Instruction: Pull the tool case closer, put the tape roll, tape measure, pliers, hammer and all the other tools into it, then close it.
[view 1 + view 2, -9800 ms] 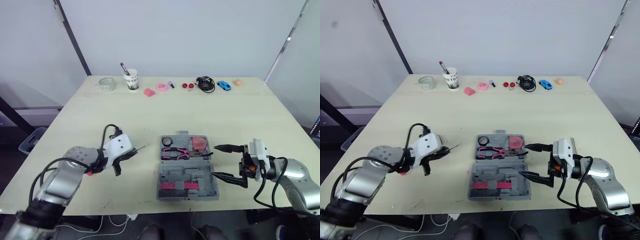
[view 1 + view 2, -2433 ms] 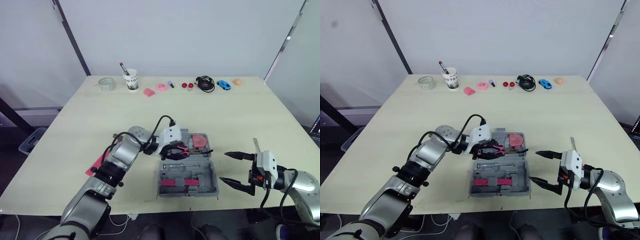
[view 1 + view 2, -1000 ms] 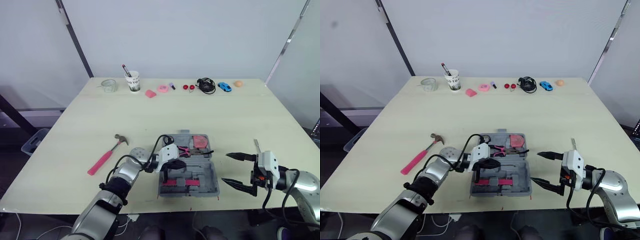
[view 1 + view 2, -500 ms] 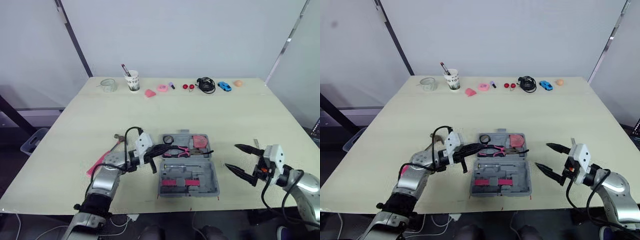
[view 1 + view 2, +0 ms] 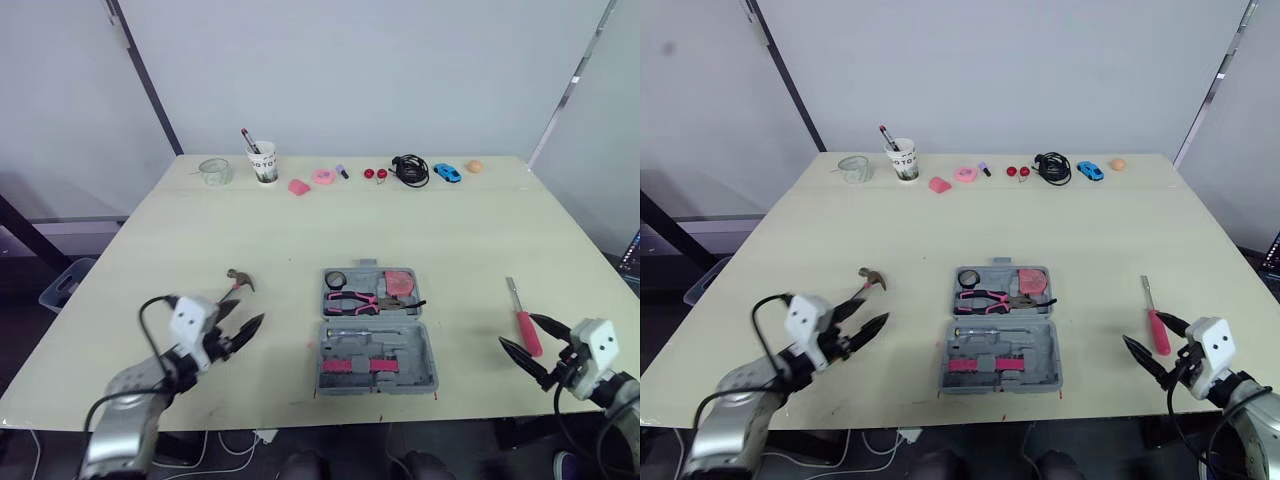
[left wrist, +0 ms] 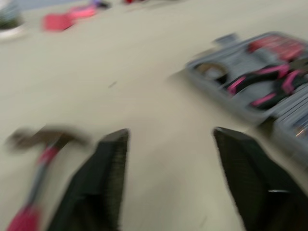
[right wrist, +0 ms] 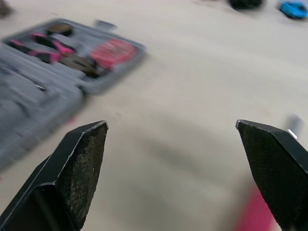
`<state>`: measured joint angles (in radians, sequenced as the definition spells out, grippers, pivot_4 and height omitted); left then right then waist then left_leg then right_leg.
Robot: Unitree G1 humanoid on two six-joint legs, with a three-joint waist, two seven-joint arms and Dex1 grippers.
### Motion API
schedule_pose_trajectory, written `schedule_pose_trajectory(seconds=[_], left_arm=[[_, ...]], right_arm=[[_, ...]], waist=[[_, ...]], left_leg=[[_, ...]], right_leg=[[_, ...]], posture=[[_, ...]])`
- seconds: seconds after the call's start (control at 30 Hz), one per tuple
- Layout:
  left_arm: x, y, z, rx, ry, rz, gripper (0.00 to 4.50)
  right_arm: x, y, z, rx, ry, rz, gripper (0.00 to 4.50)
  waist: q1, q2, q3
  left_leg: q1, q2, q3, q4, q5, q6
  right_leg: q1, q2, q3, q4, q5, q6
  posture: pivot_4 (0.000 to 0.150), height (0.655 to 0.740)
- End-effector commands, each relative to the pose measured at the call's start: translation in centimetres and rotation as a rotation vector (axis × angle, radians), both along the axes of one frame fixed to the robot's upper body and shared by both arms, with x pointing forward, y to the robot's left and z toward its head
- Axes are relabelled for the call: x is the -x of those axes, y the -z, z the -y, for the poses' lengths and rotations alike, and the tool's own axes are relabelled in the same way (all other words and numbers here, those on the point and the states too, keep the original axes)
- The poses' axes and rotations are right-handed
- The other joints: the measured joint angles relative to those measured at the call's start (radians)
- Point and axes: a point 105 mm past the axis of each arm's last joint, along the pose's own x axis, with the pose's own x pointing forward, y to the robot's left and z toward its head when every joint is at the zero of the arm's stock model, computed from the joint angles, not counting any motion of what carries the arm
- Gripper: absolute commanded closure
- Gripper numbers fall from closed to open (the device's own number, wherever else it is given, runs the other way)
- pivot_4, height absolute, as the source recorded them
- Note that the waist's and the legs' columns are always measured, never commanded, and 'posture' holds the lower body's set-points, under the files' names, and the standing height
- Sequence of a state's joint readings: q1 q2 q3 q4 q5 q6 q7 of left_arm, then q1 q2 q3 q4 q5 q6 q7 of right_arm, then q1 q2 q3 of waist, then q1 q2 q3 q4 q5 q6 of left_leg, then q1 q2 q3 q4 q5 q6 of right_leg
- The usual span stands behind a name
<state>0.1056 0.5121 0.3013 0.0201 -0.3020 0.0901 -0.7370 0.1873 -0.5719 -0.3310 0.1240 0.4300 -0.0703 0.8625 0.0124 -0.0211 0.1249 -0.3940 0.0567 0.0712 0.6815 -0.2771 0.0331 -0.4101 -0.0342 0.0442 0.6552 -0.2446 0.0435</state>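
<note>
While the case (image 5: 376,362) lies open near the middle of the desk (image 5: 450,230), both grippers hang low over the near edge, well apart from it on either side. The far half of the case holds the pliers (image 5: 350,300) with pink handles, a dark ring (image 5: 335,281) at its left corner (likely the tape roll) and a red tool (image 5: 400,284) at its right. A thin steel tool (image 5: 345,333) lies in the near half, along with pink inserts (image 5: 354,368).

The left gripper (image 5: 241,316) is spread wide and holds nothing. The hammer (image 5: 240,280) lies on the desk just beyond it, head pointing away, its pink handle partly hidden behind the gripper.

The right gripper (image 7: 171,126) is likewise spread and empty. A red screwdriver (image 5: 524,332) lies on the desk right by it, shaft pointing away; whether a finger touches the handle I cannot tell.

Along the far edge stand a jar (image 5: 213,169), a cup (image 5: 264,162) with a pen, some pink bits (image 5: 310,179), a black cable (image 5: 410,168), a blue toy car (image 5: 448,172) and an orange ball (image 5: 474,166).
</note>
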Motion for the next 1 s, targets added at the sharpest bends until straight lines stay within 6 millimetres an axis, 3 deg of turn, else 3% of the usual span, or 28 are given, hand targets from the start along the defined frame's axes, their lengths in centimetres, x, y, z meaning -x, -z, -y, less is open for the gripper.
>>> schedule_pose_trajectory(seconds=[0.03,0.2,0.43,0.7,1.0], left_arm=[[0.9,-1.3,-1.8,-0.009,-0.082,0.059,0.02],[4.5,0.4,-6.3,-0.002,-0.303,0.003,0.02],[6.9,1.7,-7.7,0.013,-0.398,-0.036,0.02],[6.0,1.4,-7.5,0.0,-0.373,-0.028,0.02],[3.7,0.1,-7.1,-0.029,-0.317,0.011,0.02]], right_arm=[[0.7,-0.8,1.7,0.003,0.064,0.04,0.0],[3.8,0.4,5.2,-0.007,0.231,-0.001,0.0],[4.9,0.7,6.3,-0.015,0.282,-0.012,0.0],[3.8,0.0,6.0,-0.01,0.251,0.014,0.0],[1.6,-2.8,3.4,0.018,0.109,0.108,0.0]], waist=[[0.001,0.0,0.0],[0.0,0.0,0.0],[-0.002,0.0,0.0],[-0.001,0.0,0.0],[-0.002,0.0,0.0]], left_leg=[[0.0,0.0,0.0,0.0,0.0,0.0],[0.001,0.001,0.0,-0.004,0.0,0.0],[0.003,0.001,0.001,-0.005,0.0,0.0],[0.002,0.001,0.001,-0.011,0.0,0.0],[0.002,0.001,0.001,-0.011,0.0,0.0]], right_leg=[[0.0,0.0,0.0,0.0,0.0,0.0],[0.0,-0.001,0.001,-0.003,0.0,0.0],[-0.001,-0.004,0.001,-0.004,0.0,0.0],[-0.001,-0.004,0.001,-0.009,0.0,0.0],[0.0,-0.004,0.001,-0.01,0.0,0.0]], posture=[[0.15,0.74],[0.15,0.74],[0.15,0.74],[0.15,0.74],[0.15,0.74]])
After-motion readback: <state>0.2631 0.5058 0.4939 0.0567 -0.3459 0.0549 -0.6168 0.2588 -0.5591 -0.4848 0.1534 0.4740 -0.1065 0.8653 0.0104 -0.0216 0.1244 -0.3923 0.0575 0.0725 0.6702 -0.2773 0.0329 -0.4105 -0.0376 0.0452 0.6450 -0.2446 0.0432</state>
